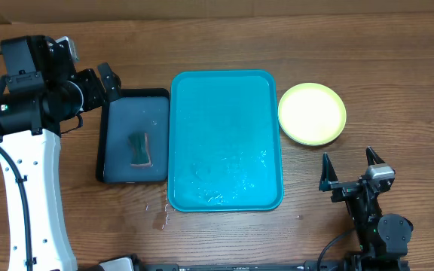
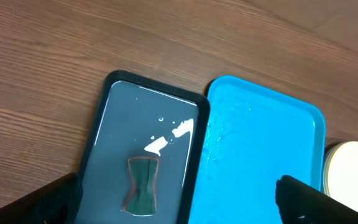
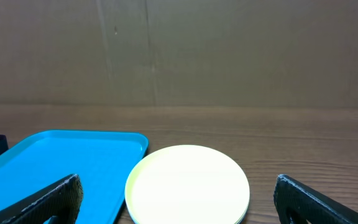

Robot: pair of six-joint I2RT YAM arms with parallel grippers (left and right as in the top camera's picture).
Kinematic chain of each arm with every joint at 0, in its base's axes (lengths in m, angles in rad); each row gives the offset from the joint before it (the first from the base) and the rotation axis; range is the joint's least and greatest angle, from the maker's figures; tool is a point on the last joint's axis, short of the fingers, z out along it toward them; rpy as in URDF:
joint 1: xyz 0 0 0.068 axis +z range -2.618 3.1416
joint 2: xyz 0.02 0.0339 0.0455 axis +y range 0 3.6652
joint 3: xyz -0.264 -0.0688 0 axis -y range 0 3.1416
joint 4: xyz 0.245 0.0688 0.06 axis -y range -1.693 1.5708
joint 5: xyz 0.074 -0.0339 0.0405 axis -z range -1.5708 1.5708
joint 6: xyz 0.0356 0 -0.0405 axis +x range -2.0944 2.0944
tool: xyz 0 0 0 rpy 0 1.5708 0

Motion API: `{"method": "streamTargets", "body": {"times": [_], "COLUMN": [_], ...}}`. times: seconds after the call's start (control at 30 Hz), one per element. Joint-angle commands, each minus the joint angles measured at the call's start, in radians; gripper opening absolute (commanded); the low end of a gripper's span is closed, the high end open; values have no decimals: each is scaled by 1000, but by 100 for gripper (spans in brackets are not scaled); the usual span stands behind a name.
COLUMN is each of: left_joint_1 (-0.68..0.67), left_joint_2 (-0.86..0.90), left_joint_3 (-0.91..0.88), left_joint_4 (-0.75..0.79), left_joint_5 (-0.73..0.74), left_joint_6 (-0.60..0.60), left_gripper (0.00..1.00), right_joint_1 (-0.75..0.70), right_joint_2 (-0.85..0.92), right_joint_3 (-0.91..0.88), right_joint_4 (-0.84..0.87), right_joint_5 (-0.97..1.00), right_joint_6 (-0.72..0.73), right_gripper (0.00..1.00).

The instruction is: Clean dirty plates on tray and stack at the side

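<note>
The turquoise tray (image 1: 224, 98) lies mid-table with nothing on it but water beads near its front edge; it also shows in the wrist views (image 2: 260, 149) (image 3: 61, 162). The plates (image 1: 312, 113) sit stacked on the table just right of the tray, a yellow-green one with a clean pale centre on top (image 3: 188, 180) (image 2: 353, 174). My left gripper (image 1: 105, 84) hovers open over the far left, above the dark tray's corner, holding nothing (image 2: 176, 208). Open and empty too, my right gripper (image 1: 347, 162) stands near the front right, facing the stack (image 3: 182, 202).
A smaller dark navy tray (image 1: 123, 113) with a film of water lies left of the turquoise one, with a green sponge (image 1: 140, 148) (image 2: 143, 186) in it. Water drops (image 1: 160, 218) spot the wood by the tray's front left corner. A cardboard wall (image 3: 179, 50) stands behind the table.
</note>
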Motion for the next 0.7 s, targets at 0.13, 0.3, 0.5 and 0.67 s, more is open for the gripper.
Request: {"method": "streamTargets", "body": {"times": [0.13,0.3,0.5,0.67], "left_joint_1": [-1,-2,-17,-35], "left_joint_2": [3,6,-44,-129], "left_joint_3": [9,9,9,9], "left_joint_4": [1,1,1,1], "left_joint_5": [12,12,12,12], "left_joint_6": [-10,-10,-10,-10], "left_gripper": [100,100,100,100], "right_joint_1": [-3,-3,-3,-3], "right_joint_2": [-10,-10,-10,-10], "right_joint_3": [-10,-10,-10,-10], "right_joint_4": [7,7,7,7], "right_joint_5": [-5,-5,-5,-5], "right_joint_6": [-4,-4,-4,-4], "right_gripper": [100,100,100,100]}}
